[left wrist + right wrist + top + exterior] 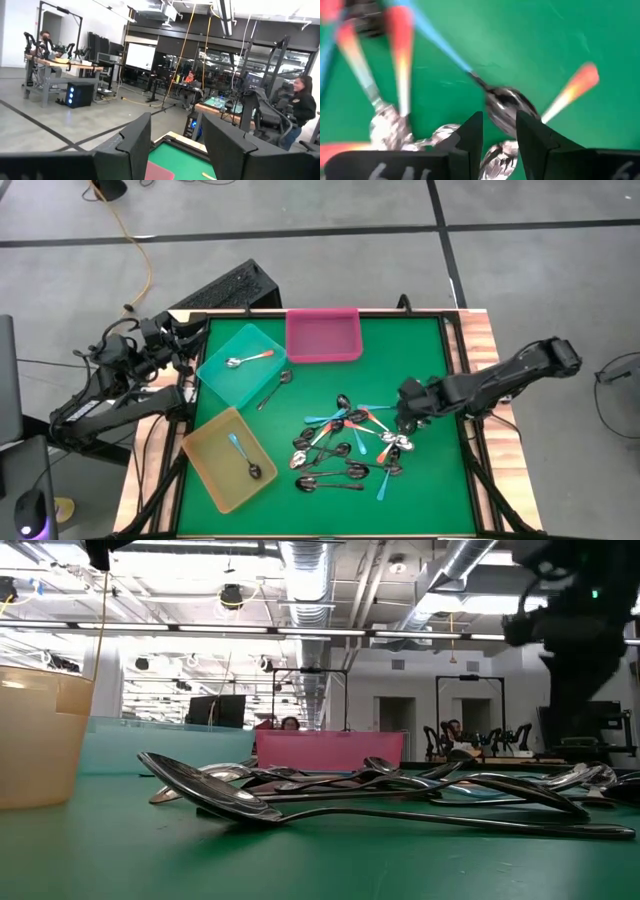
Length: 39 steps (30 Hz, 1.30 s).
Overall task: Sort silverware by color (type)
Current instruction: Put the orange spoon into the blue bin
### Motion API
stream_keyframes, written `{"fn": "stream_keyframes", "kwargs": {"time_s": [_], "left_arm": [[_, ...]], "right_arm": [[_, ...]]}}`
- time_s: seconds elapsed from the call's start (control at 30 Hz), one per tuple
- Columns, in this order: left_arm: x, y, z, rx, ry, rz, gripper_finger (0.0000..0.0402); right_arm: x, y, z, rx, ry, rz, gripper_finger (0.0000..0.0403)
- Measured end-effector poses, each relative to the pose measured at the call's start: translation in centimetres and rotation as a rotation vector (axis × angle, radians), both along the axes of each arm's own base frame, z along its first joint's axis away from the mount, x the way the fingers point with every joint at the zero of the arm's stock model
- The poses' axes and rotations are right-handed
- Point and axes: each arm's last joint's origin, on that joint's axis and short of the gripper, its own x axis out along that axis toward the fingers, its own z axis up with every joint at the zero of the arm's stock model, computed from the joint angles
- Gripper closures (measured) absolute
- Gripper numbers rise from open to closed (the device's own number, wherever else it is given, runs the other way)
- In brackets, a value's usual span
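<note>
The right hand (405,418) is positioned low over the right part of the spoon pile (350,445), near the right edge of the worktop (420,350). In the right wrist view, its two fingers (470,135) stand slightly apart with a narrow gap between them, directly above a shiny spoon bowl (507,102); nothing is gripped. That bowl belongs to a spoon with a light blue handle (437,42). An orange-red handle (572,90) lies just beside it.

The pile occupies the centre-right of the green worktop. It consists of spoons with polished metal bowls and handles in three finishes: light blue, orange-red, and all dark metal. The spoons overlap and cross one another.

Three trays stand toward the left and far side of the worktop:
- Teal tray (215,365), near the far left corner: one spoon with an orange-red handle (250,359).
- Yellow tray (205,455), at the left edge, nearer the front: one spoon with a light blue handle (242,455).
- Pink tray (322,338), at the far edge.

One dark spoon (274,390) lies on the worktop just beside the teal tray.

The left hand (175,150) is raised off the far left corner of the worktop, fingers spread and holding nothing.
</note>
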Motion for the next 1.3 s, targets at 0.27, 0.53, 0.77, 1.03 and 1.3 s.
{"fn": "stream_keyframes", "kwargs": {"time_s": [0.27, 0.53, 0.77, 1.03, 1.3], "left_arm": [[0.0, 0.0, 0.0, 0.000, -0.002, 0.000, 0.0243], [0.0, 0.0, 0.0, 0.001, -0.001, 0.000, 0.0243], [0.0, 0.0, -0.1, -0.003, 0.006, 0.000, 0.0243], [0.0, 0.0, -0.1, -0.006, 0.009, -0.001, 0.0243], [0.0, 0.0, -0.1, -0.024, -0.001, -0.006, 0.0243]], "right_arm": [[-0.9, -1.1, -1.0, -0.007, 0.081, -0.338, 0.0277], [-1.1, -2.1, -1.2, -0.003, 0.128, -0.389, 0.0217], [-1.5, -2.2, -2.1, -0.010, 0.122, -0.442, 0.0183], [-1.3, -2.2, -3.3, -0.039, 0.172, -0.450, 0.0199], [0.2, -1.8, -5.8, -0.025, 0.272, -0.408, 0.0206]]}}
